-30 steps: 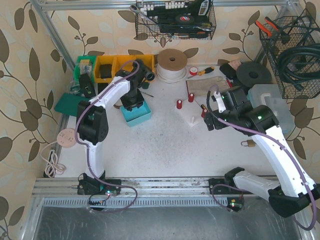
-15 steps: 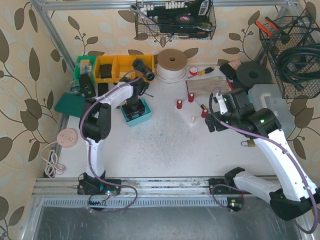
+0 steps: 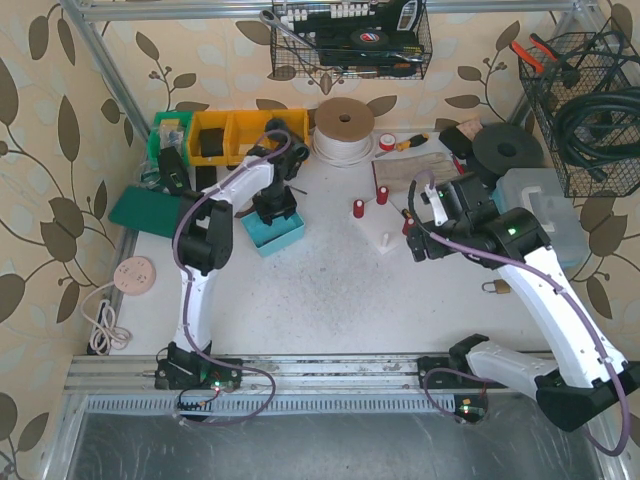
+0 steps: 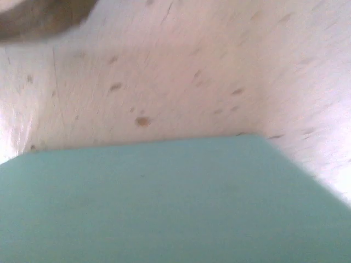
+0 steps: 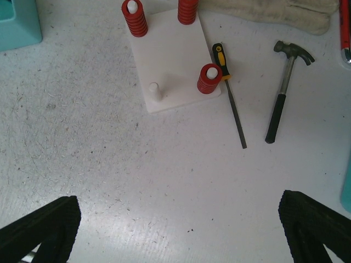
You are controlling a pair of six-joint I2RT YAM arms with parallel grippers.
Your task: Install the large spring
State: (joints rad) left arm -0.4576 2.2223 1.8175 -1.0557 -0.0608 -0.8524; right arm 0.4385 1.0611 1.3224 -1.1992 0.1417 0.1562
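A white base plate [image 5: 173,60] carries three red springs on pegs [image 5: 207,79] and one bare peg [image 5: 156,90]; it also shows in the top view [image 3: 383,228]. My right gripper [image 5: 178,235] is open wide and empty, above bare table near the plate; in the top view it is just right of the plate [image 3: 420,238]. My left gripper [image 3: 272,205] is down at the teal box [image 3: 278,230]. The left wrist view shows the box's teal surface [image 4: 164,203] very close and speckled table above it, with no fingers. No loose spring shows.
A screwdriver [image 5: 230,93] and a hammer [image 5: 285,104] lie right of the plate, with a cloth glove [image 5: 274,11] behind them. Yellow and green bins [image 3: 215,135], a tape roll [image 3: 344,125] and a padlock [image 3: 495,288] are on the table.
The left arm's elbow has swung right and towards the back while its gripper stays at the teal box. The right arm has shifted slightly.
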